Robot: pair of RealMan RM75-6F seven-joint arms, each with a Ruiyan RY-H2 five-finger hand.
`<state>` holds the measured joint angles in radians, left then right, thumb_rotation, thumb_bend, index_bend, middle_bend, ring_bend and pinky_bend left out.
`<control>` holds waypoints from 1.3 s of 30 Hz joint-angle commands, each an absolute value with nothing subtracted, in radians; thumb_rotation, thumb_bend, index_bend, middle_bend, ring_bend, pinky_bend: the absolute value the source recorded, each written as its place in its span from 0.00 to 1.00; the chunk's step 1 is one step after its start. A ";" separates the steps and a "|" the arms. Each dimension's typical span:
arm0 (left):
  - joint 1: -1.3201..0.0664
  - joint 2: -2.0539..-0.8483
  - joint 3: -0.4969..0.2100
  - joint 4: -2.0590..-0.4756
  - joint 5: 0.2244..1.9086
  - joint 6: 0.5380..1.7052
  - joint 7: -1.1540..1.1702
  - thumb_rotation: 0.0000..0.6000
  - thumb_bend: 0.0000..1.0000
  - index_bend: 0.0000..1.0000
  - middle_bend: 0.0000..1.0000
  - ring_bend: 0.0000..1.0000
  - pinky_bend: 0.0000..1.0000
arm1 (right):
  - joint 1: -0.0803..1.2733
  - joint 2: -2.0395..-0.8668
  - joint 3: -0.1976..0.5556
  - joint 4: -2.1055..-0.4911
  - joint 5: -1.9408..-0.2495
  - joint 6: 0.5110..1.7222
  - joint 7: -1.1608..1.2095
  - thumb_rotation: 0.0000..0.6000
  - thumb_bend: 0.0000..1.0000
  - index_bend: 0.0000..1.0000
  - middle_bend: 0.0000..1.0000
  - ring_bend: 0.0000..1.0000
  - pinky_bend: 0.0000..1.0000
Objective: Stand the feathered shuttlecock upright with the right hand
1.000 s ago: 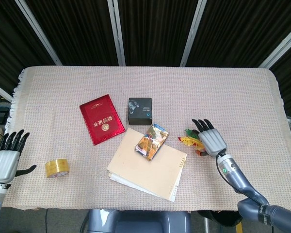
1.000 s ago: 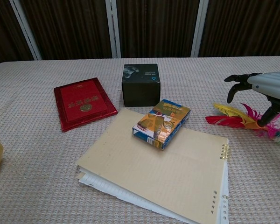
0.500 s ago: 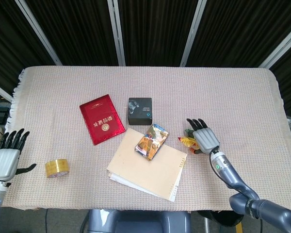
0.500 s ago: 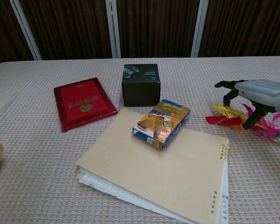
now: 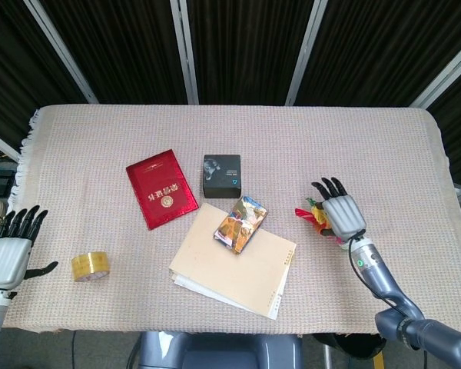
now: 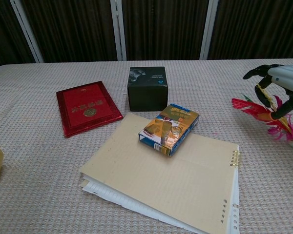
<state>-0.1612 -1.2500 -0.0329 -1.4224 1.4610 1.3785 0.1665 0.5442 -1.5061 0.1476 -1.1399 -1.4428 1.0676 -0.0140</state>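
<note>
1. The feathered shuttlecock (image 6: 263, 115), a spray of red, yellow and pink plumes, lies tilted to the right of the loose-leaf notebook (image 5: 234, 261) on the woven cloth (image 5: 100, 154).
2. The grey right hand (image 5: 342, 215) sits over it with dark fingers curled onto the feathers; a firm hold cannot be confirmed.
3. Compared with half a second ago, hand and feathers sit farther from the notebook and the plumes are raised.
4. The left hand (image 5: 8, 254) rests with fingers spread and empty, far left of the notebook.
</note>
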 commanded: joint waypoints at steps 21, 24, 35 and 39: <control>-0.166 -1.248 -0.006 -1.438 1.508 1.381 0.156 0.85 0.03 0.00 0.00 0.00 0.00 | 0.199 -1.217 0.011 -1.476 -1.546 1.497 -0.026 1.00 0.16 0.36 0.00 0.00 0.00; -0.167 -1.245 -0.004 -1.434 1.513 1.382 0.144 0.86 0.03 0.00 0.00 0.00 0.00 | 0.174 -1.201 0.000 -1.518 -1.586 1.552 -0.019 1.00 0.10 0.20 0.00 0.00 0.00; -0.161 -1.227 0.006 -1.440 1.539 1.403 0.103 0.85 0.03 0.00 0.00 0.00 0.00 | 0.121 -1.009 0.037 -1.738 -1.554 1.636 -0.044 1.00 0.06 0.02 0.00 0.00 0.00; -0.156 -1.222 0.011 -1.446 1.553 1.418 0.101 0.85 0.03 0.00 0.00 0.00 0.00 | 0.108 -0.986 0.056 -1.708 -1.450 1.598 -0.041 1.00 0.06 0.03 0.00 0.00 0.00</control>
<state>-0.1574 -1.2226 0.0100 -1.4450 1.5505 1.4154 0.1002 0.1221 -1.0077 0.0375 -1.7244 -1.5172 1.6225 -0.0400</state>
